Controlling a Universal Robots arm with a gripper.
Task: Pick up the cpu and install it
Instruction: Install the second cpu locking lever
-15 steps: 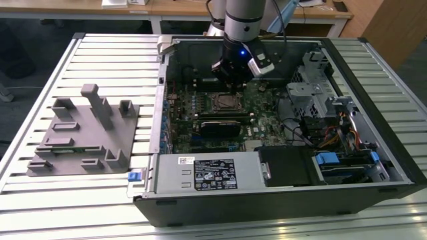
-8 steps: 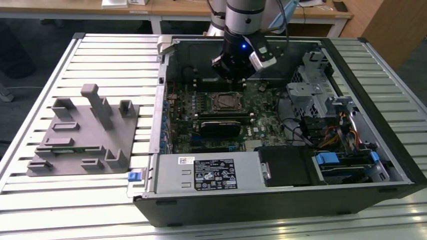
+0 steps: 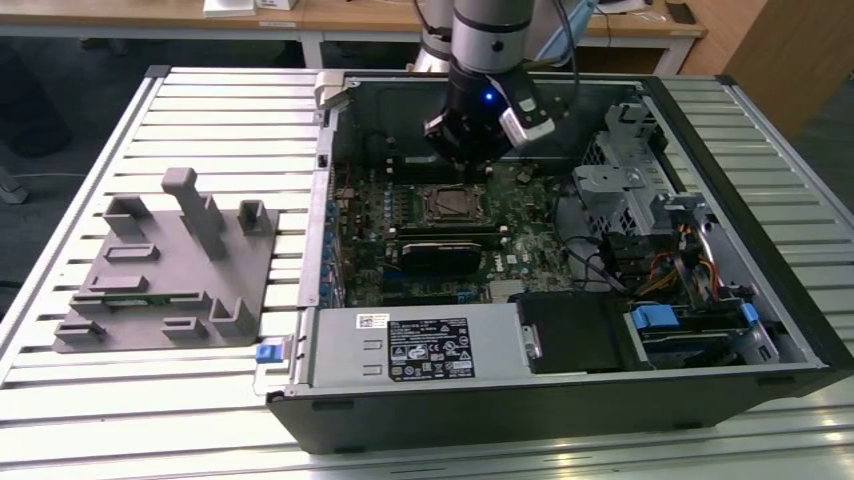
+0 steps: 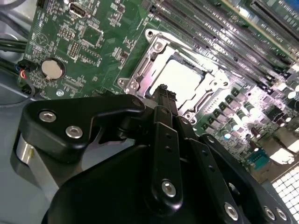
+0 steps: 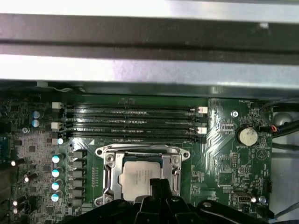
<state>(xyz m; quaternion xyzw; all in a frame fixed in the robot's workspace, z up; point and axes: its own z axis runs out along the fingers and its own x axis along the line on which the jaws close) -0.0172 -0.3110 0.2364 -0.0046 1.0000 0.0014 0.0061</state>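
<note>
The cpu (image 5: 135, 175), a silvery square chip, lies flat inside the metal-framed socket (image 5: 108, 172) on the green motherboard. It also shows as a pale square, the cpu (image 4: 175, 77), and in the exterior view as the cpu (image 3: 451, 204) in mid-board. My gripper (image 5: 156, 183) hangs just above the chip's edge with its black fingertips pressed together and nothing between them. From the exterior view the gripper (image 3: 461, 165) stands over the far side of the socket inside the open computer case (image 3: 747, 200). In the second wrist view the gripper (image 4: 163, 89) hides part of the socket frame (image 4: 140, 70).
Memory slots (image 5: 131, 121) run beside the socket, toward the case wall. A coin battery (image 5: 246, 135) sits nearby. A flat black module (image 3: 434, 255) lies on the board nearer the power supply (image 3: 414, 345). The drive cage and cables (image 3: 627, 190) fill the exterior view's right. A grey fixture (image 3: 167, 270) lies outside.
</note>
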